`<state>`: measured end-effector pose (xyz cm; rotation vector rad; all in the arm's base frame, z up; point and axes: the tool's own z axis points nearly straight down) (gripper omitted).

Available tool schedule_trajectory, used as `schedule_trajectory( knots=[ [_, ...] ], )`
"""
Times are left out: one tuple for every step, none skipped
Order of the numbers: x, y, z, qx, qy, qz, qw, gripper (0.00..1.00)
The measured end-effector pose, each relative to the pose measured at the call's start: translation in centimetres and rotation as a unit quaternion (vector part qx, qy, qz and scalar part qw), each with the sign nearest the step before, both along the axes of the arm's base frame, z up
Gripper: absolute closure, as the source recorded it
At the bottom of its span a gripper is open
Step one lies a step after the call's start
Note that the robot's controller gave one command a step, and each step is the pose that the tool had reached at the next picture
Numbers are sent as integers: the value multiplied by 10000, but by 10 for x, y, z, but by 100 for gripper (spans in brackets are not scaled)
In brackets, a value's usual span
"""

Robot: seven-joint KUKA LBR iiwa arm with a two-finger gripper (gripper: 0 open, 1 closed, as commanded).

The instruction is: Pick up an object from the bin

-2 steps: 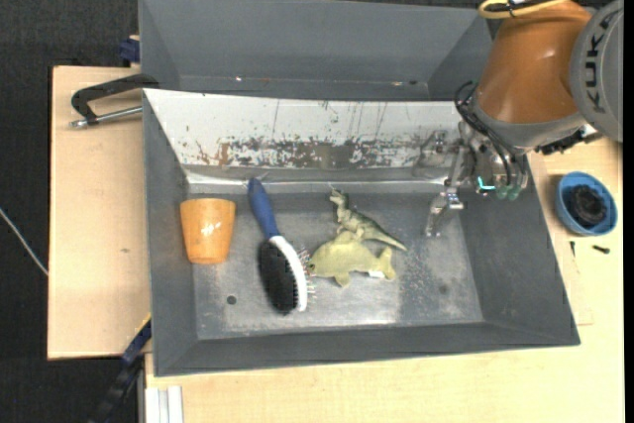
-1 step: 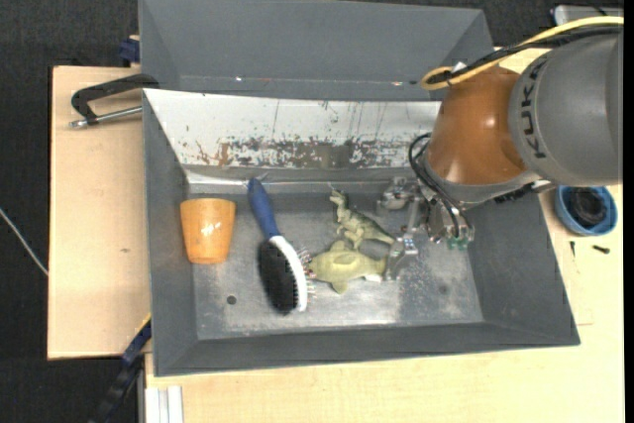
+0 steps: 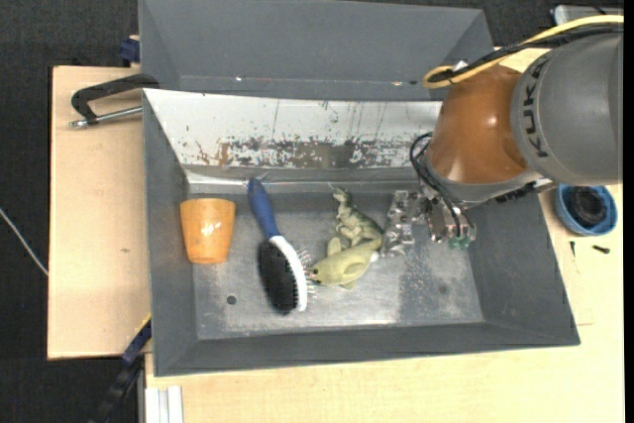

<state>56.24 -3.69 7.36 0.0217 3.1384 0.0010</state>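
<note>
Hovering at 3 o'clock in bin (image 3: pixel 297 45), gripper (image 3: pixel 401 225) just beside pale-green toy (image 3: pixel 349 251) at centre | gripper opening: cannot tell, nothing seen held | pick not yet done | brush (image 3: pixel 275 263), cup (image 3: pixel 207 229) toward 9 o'clock

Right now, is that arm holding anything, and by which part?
It cannot be told. The tool sits low in the bin, close by the right side of the yellow-green toy; whether it grips the toy is hidden.

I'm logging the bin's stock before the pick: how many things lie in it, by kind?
Orange cup: 1
Blue-handled brush: 1
Pale yellow-green toy figure: 1, possibly two pieces touching
Total: 3
</note>
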Motion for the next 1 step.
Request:
schedule_trajectory(
  knots=[
    [-43, -11, 127, -6, -43, -67, 10000, 100]
  ],
)
